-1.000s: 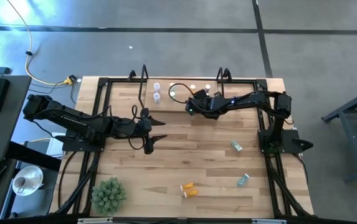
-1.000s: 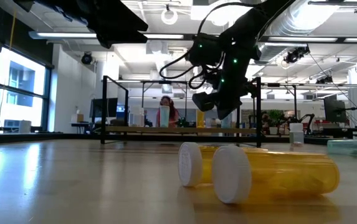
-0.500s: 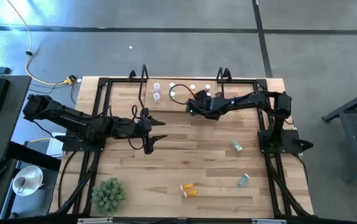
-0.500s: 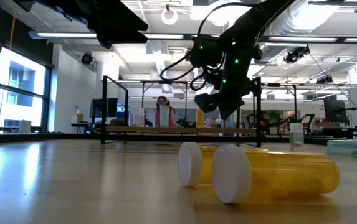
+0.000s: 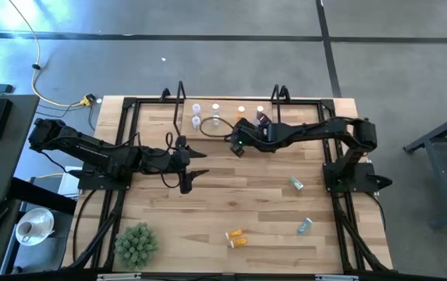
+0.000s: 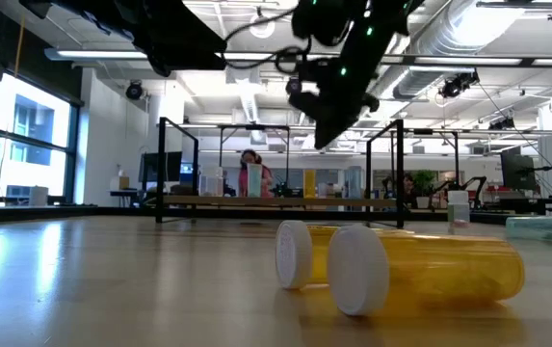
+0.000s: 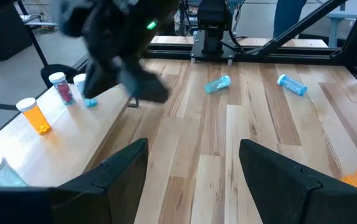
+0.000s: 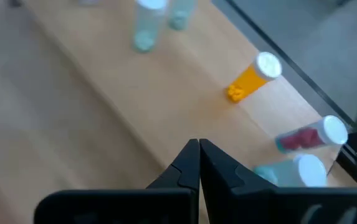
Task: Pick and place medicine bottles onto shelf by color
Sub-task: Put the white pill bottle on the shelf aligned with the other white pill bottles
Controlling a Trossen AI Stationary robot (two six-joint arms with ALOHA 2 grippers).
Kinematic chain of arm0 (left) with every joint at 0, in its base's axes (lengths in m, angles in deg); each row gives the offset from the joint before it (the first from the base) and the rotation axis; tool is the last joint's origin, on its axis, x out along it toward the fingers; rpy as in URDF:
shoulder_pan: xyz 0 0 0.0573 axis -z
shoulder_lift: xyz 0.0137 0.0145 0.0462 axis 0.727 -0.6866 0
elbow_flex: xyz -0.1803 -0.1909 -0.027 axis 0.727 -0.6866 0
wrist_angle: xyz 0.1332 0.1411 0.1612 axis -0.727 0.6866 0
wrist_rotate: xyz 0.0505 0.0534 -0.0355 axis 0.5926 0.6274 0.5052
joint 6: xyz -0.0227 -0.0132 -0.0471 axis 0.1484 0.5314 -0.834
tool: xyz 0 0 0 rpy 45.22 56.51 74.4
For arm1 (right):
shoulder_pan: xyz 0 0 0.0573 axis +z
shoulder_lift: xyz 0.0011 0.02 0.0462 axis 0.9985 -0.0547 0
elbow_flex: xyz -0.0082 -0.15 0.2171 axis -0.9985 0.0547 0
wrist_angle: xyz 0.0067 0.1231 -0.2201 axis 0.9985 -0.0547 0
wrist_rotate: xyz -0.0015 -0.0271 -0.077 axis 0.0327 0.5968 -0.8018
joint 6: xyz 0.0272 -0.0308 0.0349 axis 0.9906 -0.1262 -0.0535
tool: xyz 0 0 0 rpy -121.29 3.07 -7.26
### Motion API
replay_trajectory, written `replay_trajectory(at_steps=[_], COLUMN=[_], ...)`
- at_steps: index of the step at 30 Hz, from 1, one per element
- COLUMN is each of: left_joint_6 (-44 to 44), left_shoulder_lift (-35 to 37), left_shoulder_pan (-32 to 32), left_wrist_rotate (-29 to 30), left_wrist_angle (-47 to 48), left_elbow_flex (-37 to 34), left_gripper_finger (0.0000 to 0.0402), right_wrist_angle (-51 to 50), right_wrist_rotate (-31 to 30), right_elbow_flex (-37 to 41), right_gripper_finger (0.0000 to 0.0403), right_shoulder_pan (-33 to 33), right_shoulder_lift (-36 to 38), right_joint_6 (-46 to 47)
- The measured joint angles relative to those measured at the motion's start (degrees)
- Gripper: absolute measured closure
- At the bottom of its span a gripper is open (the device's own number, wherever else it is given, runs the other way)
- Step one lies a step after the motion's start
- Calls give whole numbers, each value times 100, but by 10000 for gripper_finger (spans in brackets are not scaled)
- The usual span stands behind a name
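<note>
Orange bottle [image 8: 251, 77] on the shelf [image 8: 166, 118] (no label text legible).

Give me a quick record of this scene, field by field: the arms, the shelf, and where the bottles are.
left gripper: open, empty, waiting over the table's left middle
right gripper: shut, empty, above the shelf's front edge
shelf: along the table's far edge
bottles on shelf: several upright, including an orange bottle and a red-filled bottle
orange pair: lying near the front edge
teal bottles: one and another, lying on the table's right side
plant ball: front left corner
</note>
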Motion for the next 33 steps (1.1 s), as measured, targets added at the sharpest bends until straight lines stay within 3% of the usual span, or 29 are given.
replay_trajectory(at_steps=[11, 19, 24, 33], left_joint_6=[-1, -87, -88, -90], left_shoulder_lift=[1, 1, -1, -1], left_shoulder_pan=[0, 0, 0, 0], left_wrist_rotate=[-28, -90, -92, -90], left_wrist_angle=[-3, 0, 3, -10], left_elbow_flex=[0, 0, 0, 0], left_gripper_finger=[161, 161, 161, 161], right_wrist_angle=[-1024, -2008, -1992, -1845], right_wrist_rotate=[529, 770, 1061, 1054], right_elbow_flex=[-4, 43, 652, 1611], right_gripper_finger=[403, 403, 403, 403], right_shoulder_pan=[546, 1177, 1516, 2018], right_shoulder_lift=[1161, 1538, 1910, 2763], right_joint_6=[-232, 27, 396, 1445])
